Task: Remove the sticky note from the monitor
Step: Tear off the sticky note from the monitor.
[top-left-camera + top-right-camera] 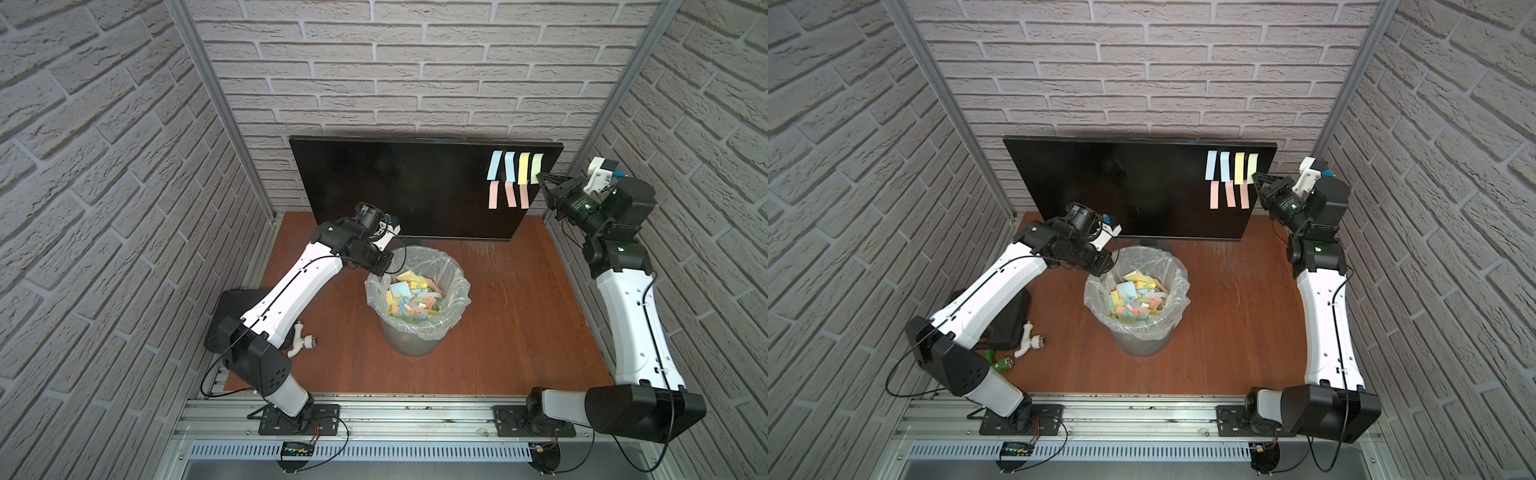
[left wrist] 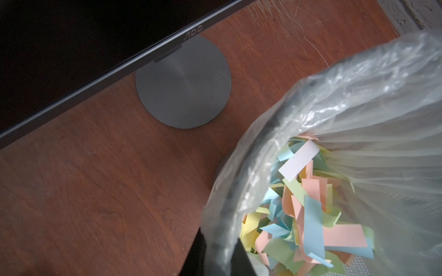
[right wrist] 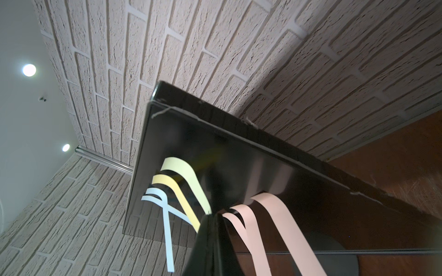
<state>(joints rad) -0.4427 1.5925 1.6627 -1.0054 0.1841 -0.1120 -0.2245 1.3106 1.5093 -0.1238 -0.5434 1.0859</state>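
Brick backdrop; monitor (image 2: 71,35) bezel reads AOC; right gripper (image 3: 211,216) pinches sticky note (image 3: 191,180).

obstacle: bin (image 1: 411,347) mid-table, just before monitor (image 1: 395,187) | free: bare table (image 1: 532,316) beside bin

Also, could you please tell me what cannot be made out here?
Flat black tray-like slab: mostly under the left arm in both top views.
Small green object: partly behind the left arm's base in a top view; unidentifiable.
Left pincer: only blurred dark tips at the left wrist view's edge, astride the rim of the plastic-lined grey bin.
Pale green paper sticky note: lower end is hidden between the shut right pincer's fingers, right wrist view.
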